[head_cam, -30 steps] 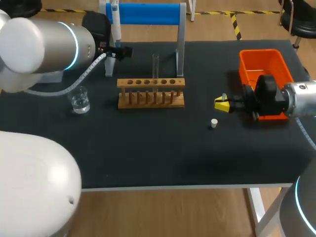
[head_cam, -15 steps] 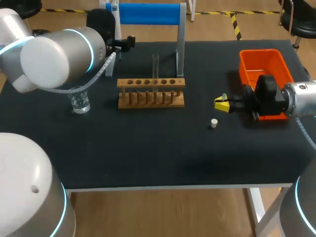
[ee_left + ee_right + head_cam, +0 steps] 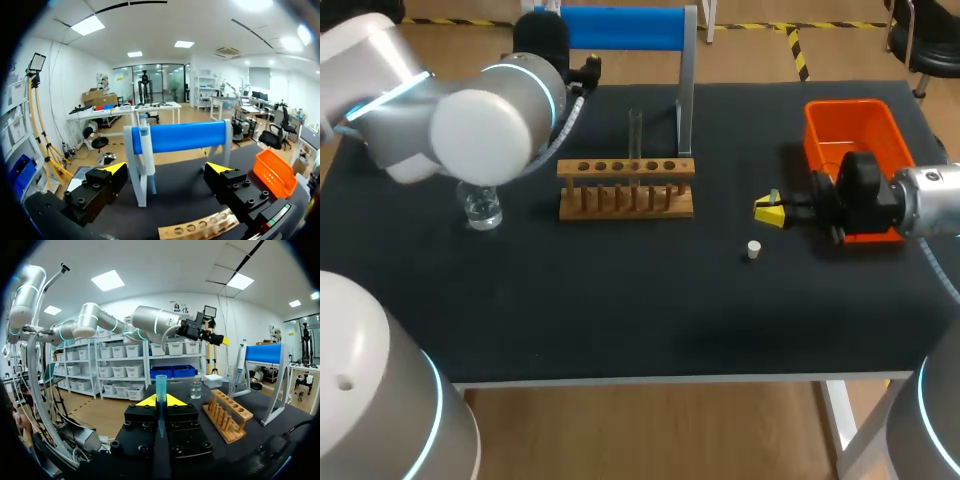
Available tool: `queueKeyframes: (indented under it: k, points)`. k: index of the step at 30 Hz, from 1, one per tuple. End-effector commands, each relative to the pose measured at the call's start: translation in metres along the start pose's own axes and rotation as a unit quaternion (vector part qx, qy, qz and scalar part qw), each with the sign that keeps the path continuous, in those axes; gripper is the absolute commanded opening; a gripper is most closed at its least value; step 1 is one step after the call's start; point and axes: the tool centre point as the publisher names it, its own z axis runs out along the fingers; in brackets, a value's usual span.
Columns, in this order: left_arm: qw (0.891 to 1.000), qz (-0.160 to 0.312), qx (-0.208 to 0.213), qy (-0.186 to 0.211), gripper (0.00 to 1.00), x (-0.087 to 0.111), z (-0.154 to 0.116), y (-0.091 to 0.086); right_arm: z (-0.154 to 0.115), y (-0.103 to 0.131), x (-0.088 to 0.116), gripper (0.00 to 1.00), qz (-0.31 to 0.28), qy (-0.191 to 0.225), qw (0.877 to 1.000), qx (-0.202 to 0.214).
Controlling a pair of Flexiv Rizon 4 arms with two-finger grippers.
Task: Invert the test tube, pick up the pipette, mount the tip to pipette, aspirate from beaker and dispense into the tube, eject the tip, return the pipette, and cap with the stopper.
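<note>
A white pipette point(image 3: 145, 159) with a blue top hangs on the blue-barred stand point(image 3: 182, 136) at the back of the table. My left gripper point(image 3: 166, 168) is open just in front of it, not touching; from above, the left gripper point(image 3: 588, 72) is seen at the stand point(image 3: 650, 28) and my arm hides the pipette. A glass test tube point(image 3: 635, 133) stands upright in the wooden rack point(image 3: 625, 188). The water beaker point(image 3: 481, 206) is left of the rack. My right gripper point(image 3: 161, 401) point(image 3: 771, 211) is shut on a blue pipette tip point(image 3: 161, 386), right of the rack. A white stopper point(image 3: 753, 249) lies near it.
An orange bin point(image 3: 849, 128) stands at the right, behind my right wrist. The rack point(image 3: 228, 414), beaker point(image 3: 196, 389) and stand point(image 3: 273, 356) lie ahead of the right gripper. My left arm's elbow hangs over the beaker's side of the table.
My left arm has swung back and to the right, bringing its open gripper up to the stand. The right arm and its tip have stayed still.
</note>
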Motion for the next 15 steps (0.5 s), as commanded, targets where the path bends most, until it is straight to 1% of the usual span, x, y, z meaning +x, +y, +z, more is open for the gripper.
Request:
queueKeyframes:
  k: [1,6,15]
  points:
    - [1.000,-0.003,0.000,-0.025,1.00,0.006,0.015,-0.001,0.000,0.000,0.001,0.00,-0.001,-0.001,1.000,0.001]
    - [1.000,-0.010,-0.001,-0.025,1.00,0.004,0.027,0.001,0.000,0.000,0.001,0.00,-0.001,-0.001,1.000,0.001]
    - [1.000,-0.019,0.000,-0.025,1.00,-0.006,0.052,0.001,0.000,0.000,0.001,0.00,-0.001,-0.001,1.000,0.001]
